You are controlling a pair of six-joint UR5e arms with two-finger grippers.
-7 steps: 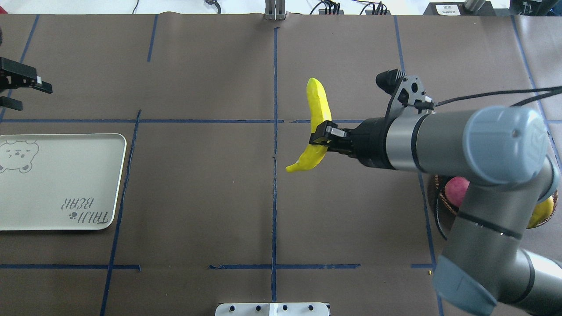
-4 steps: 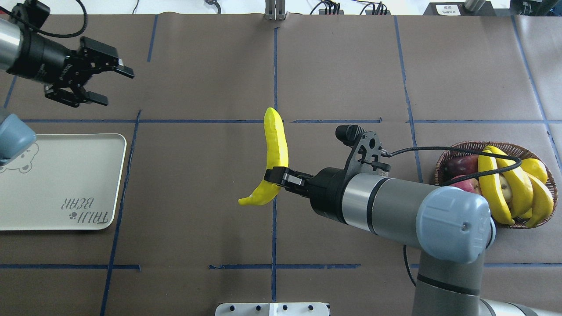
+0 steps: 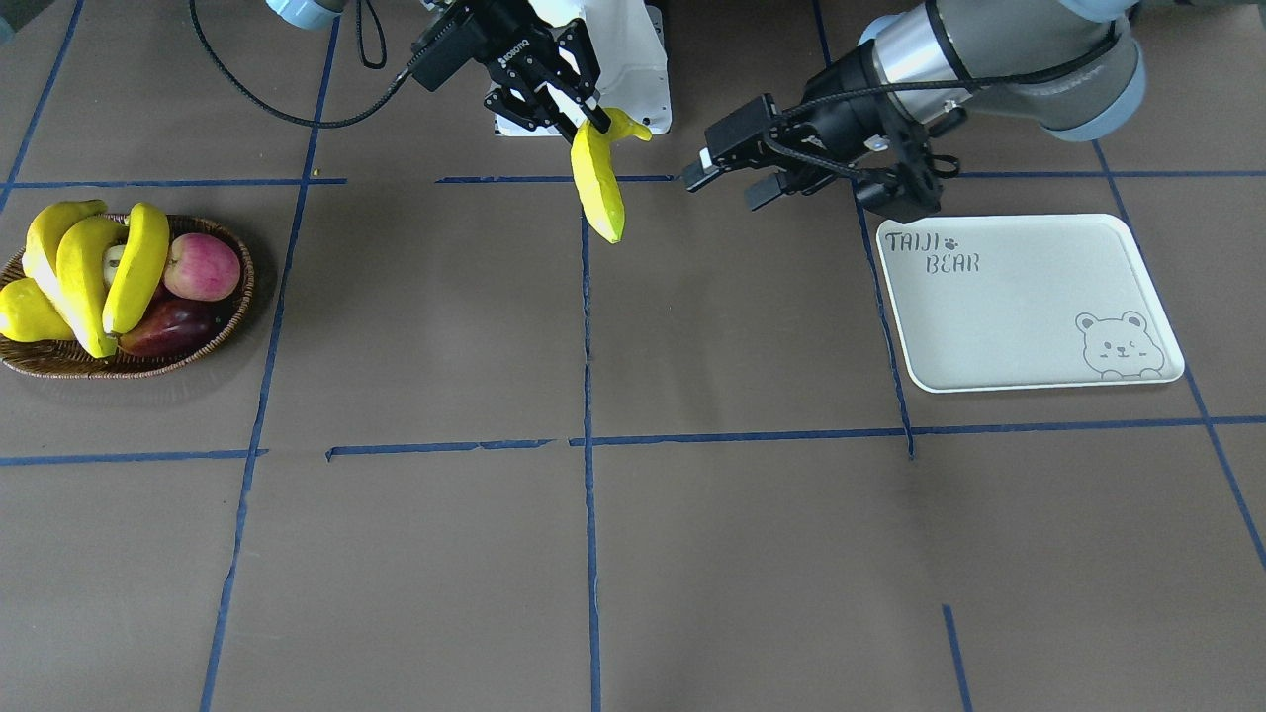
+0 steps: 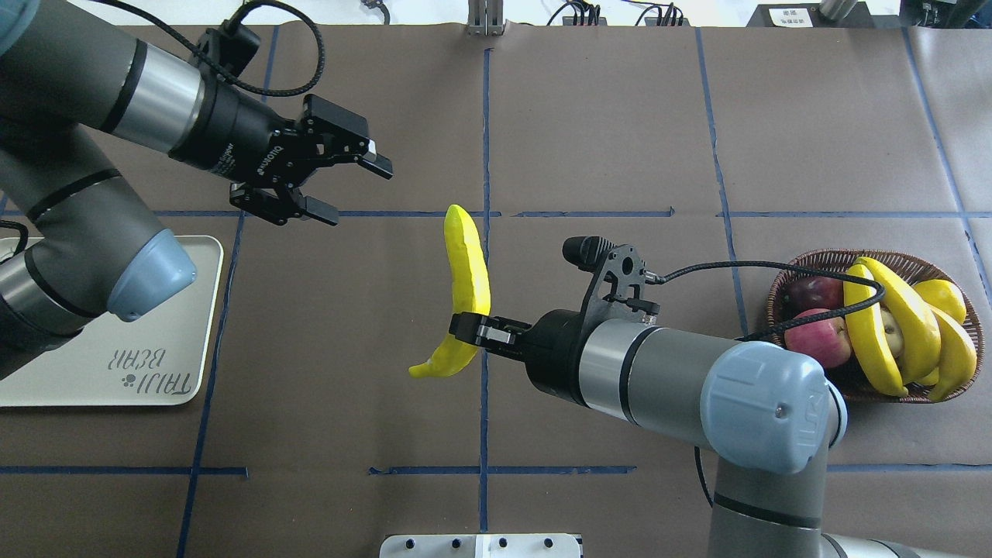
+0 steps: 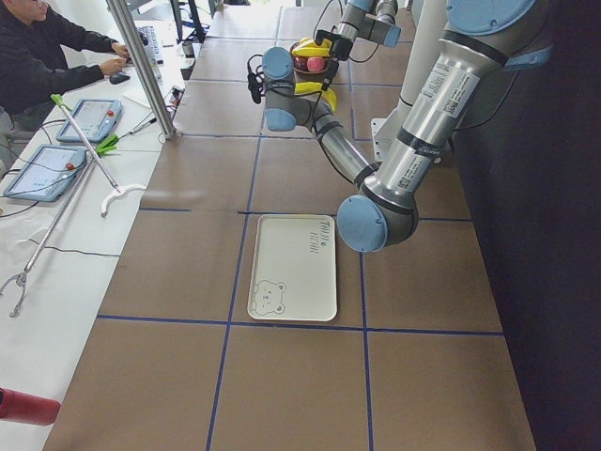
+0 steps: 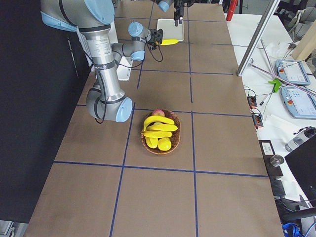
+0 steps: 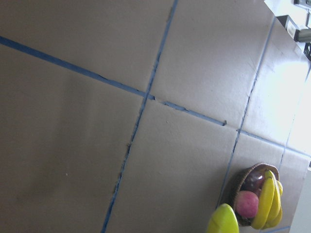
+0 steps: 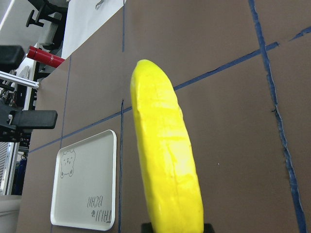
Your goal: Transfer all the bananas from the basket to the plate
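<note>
surface: brown-paper table (image 4: pixel 620 116), blue tape (image 4: pixel 484 139) grid | right gripper (image 4: pixel 463 325): fingers pinch one banana (image 4: pixel 467 263) in the air over centre | left gripper (image 4: pixel 353 190): fingers spread, nearby | other bananas (image 4: pixel 872 333) in basket (image 4: pixel 821 256) | plate (image 4: pixel 178 310) at table's left end | room: operator (image 5: pixel 38 56) seated at side desk

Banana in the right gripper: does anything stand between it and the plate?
Only the open left gripper, in the air between the banana and the plate, pointing toward the banana. Nothing else visible stands in the way.

Overhead and front cameras look down from opposite long edges of the table (image 4: pixel 349 387), both covering the basket (image 4: pixel 821 256).
</note>
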